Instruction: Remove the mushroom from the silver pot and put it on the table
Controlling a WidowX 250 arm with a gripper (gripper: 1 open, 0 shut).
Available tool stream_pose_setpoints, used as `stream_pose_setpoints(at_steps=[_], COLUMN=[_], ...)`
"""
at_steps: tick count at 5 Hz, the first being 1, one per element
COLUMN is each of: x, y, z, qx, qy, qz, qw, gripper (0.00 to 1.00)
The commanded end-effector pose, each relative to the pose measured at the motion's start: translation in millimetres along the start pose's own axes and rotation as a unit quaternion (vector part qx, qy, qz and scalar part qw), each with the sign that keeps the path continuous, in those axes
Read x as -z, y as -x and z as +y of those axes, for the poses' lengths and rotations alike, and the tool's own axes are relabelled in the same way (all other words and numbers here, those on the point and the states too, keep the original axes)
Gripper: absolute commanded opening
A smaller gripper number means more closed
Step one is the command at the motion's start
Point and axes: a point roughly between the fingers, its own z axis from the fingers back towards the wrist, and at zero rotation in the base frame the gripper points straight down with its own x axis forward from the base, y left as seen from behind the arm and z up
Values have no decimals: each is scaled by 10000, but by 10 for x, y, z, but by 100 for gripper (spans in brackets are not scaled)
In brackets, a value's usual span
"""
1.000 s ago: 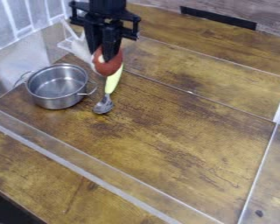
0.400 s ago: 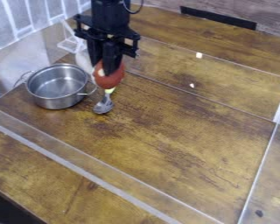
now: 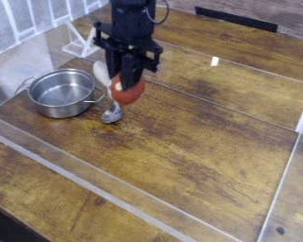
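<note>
Mushroom (image 3: 125, 91) clamped in the end effector (image 3: 128, 87) just above the worn brown table (image 3: 204, 132), silver pot (image 3: 62, 93) left.

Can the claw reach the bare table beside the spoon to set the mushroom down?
Probably yes. The claw holds the mushroom just above the table, with bare wood to its right; only the spoon lies close, and the silver pot stands apart.
</note>
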Motion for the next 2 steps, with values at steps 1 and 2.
stream_pose_setpoints(at_steps=[1,2], x=[-163,-7], y=[115,138], z=[87,45], qx=[-35,-123], qy=[-42,-33], qz=[-182,-112], qw=[9998,9999], gripper=[0,0])
